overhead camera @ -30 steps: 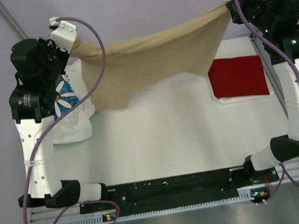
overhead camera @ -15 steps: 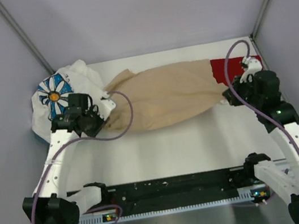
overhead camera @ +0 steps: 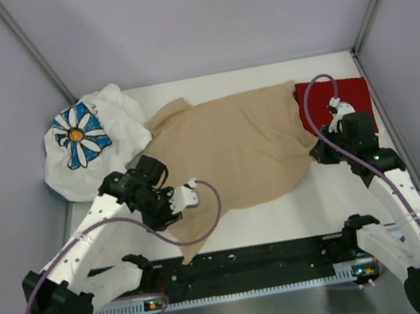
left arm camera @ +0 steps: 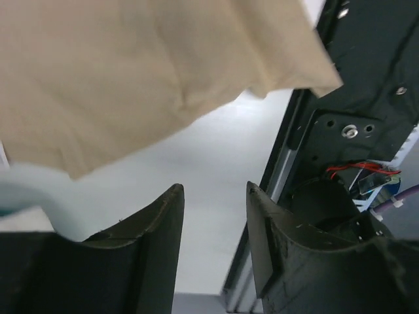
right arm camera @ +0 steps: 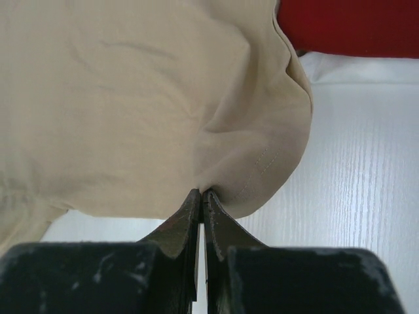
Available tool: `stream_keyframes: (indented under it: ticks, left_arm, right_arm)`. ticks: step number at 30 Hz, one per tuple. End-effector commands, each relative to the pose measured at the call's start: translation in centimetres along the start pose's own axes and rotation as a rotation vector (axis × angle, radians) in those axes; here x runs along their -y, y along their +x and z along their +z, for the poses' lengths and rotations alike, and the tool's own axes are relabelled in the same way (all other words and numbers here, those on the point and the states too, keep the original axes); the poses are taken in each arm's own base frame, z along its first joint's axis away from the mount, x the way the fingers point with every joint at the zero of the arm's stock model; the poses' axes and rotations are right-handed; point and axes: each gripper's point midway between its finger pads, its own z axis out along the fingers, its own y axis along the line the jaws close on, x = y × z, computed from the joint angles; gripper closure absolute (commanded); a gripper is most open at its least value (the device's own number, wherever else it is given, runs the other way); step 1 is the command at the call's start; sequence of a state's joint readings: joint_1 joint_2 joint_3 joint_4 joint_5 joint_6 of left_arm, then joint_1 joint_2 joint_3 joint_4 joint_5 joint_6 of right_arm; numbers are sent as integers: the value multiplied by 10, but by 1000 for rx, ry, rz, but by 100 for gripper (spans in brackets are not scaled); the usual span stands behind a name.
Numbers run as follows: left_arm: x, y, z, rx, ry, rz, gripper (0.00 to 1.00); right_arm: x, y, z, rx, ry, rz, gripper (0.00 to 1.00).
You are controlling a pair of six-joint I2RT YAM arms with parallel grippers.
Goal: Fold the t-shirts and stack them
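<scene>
The tan t-shirt (overhead camera: 233,149) lies spread across the middle of the white table (overhead camera: 307,205), one corner trailing toward the front edge. My left gripper (overhead camera: 177,211) hovers over that near-left corner; in the left wrist view it (left arm camera: 213,190) stands open with nothing between its fingers, and the tan t-shirt (left arm camera: 131,65) hangs just beyond the tips. My right gripper (overhead camera: 316,154) is at the shirt's right edge, and in the right wrist view it (right arm camera: 201,193) is shut on a pinch of the tan t-shirt's (right arm camera: 131,98) hem. The dark red t-shirt (overhead camera: 339,97) lies folded at the back right. The white daisy t-shirt (overhead camera: 82,142) is bunched at the back left.
The black base rail (overhead camera: 243,260) runs along the near edge, right by the left gripper. Purple cables (overhead camera: 210,205) loop off both wrists. Grey walls and slanted frame posts (overhead camera: 31,50) close in the table on three sides.
Both arms came down from holding the tan shirt stretched in the air and drew it toward the front, laying it on the table. The left gripper opened and let go of its corner.
</scene>
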State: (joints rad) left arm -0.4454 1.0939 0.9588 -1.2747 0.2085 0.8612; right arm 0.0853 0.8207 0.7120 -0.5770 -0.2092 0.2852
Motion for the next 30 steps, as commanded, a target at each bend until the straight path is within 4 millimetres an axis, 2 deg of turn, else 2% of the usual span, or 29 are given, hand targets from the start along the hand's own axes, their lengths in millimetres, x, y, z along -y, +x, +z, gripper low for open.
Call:
stream_keyframes:
  ticks: [1,4,8,12,17,22,23,24,27,28,30]
  left_arm:
    - [62,-44,11,118,163,231,51]
    - [83,-56,38,70,199,382,39]
    - [96,-69,73,34,214,543,31]
    - [106,-57,95,-16,239,699,28]
    - [108,-31,113,-62,277,758,23]
    - [89,-22,131,-130,181,728,25]
    - [84,-25,130,-130,150,724,28]
    - [79,-27,130,-128,119,718,35]
    - [64,-37,126,-108,12,704,78]
    - [55,-39,122,-110,-48,705,98]
    - [45,-48,112,-81,-125,702,100]
  right_arm:
    - [-3,-16,1,53,1,-3,100]
    - [-3,-19,2,55,1,-4,100]
    - [-1,-18,3,54,14,-5,100]
    - [2,-17,4,50,26,-1,100]
    - [4,-13,7,36,37,8,100]
    - [3,-17,3,51,35,20,100]
    - [2,-18,1,56,34,17,100]
    - [2,-19,0,58,38,18,100]
    - [2,-22,-5,70,43,14,100]
    - [1,-23,-6,74,41,13,100]
    - [-1,-25,-8,80,34,13,100]
